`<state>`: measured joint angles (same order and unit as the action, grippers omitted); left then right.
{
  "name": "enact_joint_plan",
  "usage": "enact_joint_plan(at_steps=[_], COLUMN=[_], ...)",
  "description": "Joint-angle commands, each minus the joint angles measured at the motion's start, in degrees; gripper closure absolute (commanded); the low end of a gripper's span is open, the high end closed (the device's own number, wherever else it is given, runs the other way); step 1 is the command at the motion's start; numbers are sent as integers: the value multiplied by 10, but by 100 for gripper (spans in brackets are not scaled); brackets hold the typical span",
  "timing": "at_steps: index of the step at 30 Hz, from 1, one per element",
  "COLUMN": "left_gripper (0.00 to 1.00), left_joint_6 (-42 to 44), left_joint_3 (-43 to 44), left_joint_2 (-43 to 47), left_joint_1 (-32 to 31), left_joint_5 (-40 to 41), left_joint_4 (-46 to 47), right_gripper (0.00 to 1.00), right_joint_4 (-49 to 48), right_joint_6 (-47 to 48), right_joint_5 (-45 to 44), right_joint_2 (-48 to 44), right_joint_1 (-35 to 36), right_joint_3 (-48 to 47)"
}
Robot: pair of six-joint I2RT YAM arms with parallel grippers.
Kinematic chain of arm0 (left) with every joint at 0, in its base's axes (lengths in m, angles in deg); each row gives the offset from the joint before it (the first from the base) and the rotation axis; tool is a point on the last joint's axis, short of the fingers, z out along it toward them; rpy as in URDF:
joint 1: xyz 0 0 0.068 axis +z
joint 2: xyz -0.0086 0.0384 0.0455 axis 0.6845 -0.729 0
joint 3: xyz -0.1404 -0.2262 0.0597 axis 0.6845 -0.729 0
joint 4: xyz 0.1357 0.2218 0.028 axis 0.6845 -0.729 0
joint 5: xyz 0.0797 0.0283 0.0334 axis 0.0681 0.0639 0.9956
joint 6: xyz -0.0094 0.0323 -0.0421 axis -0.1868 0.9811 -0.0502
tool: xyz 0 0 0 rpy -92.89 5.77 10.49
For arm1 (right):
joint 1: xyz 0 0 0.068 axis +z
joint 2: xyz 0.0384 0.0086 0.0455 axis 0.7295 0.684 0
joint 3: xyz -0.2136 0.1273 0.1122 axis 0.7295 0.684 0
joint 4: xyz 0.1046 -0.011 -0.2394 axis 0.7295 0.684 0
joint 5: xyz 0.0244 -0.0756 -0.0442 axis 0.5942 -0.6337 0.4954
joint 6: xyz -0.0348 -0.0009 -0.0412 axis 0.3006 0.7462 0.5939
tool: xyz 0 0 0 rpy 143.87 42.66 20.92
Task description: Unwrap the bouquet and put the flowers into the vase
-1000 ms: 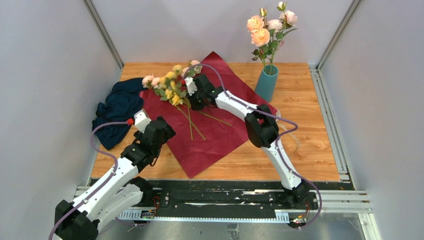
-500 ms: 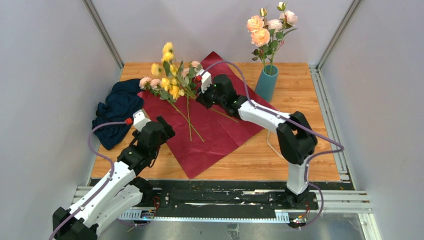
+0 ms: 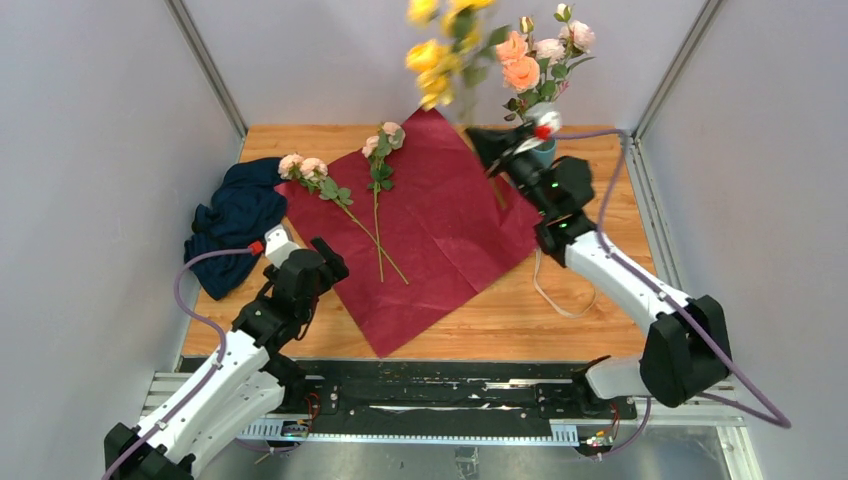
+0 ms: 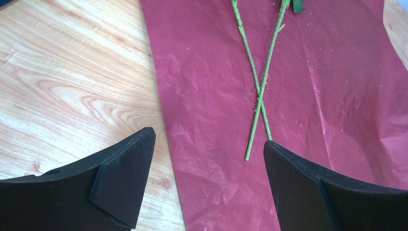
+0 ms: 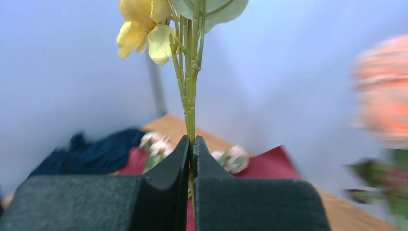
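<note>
My right gripper [image 3: 488, 143] is shut on the green stem [image 5: 191, 96] of a yellow rose spray [image 3: 436, 50], holding it upright in the air just left of the vase [image 3: 542, 152]. My wrist hides most of the teal vase, which holds peach and pink roses [image 3: 525, 60]. Two pink roses [image 3: 305, 167] [image 3: 384, 137] lie on the flattened maroon wrapping paper [image 3: 440, 240], their stems [image 4: 260, 91] crossing. My left gripper [image 4: 208, 139] hangs open over the paper's near left edge, holding nothing.
A dark navy cloth [image 3: 235, 215] is bunched at the table's left edge. A beige ribbon [image 3: 552, 290] lies loose on the wood, right of the paper. Grey walls close in the left, right and back sides.
My right gripper lifted the yellow spray off the paper and swung it up and right to beside the vase. The left arm stayed where it was.
</note>
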<state>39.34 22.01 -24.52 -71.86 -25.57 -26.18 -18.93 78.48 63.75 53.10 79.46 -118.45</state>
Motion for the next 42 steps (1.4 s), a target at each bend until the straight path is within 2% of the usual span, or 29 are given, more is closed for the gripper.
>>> enact_joint_plan(at_steps=[1,8,15,24,29,36,42], left_gripper=[9,11,11,10,10,11,11], left_joint_6=[13,20,21,35,41,24,27], left_joint_3=[-9,-9,-21,-20,-19,-31,-37], left_joint_2=[1,-13,-18,-4,-16,-21,-21], left_joint_1=[4,4,4,4,4,4,4], left_joint_5=[-6,-5,6,35,32,21,28], left_joint_4=[14,27,36,29,39,53,53], right_gripper=[100,100,100,100,100,100,100], right_joint_4=[-148,-179,-266,-251,-241,-226,-270], right_joint_6=[-149,-248,-376,-387,-390,-379,-396], right_joint_5=[47,149,187,199,198,194,192], right_joint_2=[-18,75,201,307,317,297,326], right_joint_1=[-146,-289,-368,-371,-374,-380,-380], right_joint_3=[5,-108,-215,-340,-366,-357,-319])
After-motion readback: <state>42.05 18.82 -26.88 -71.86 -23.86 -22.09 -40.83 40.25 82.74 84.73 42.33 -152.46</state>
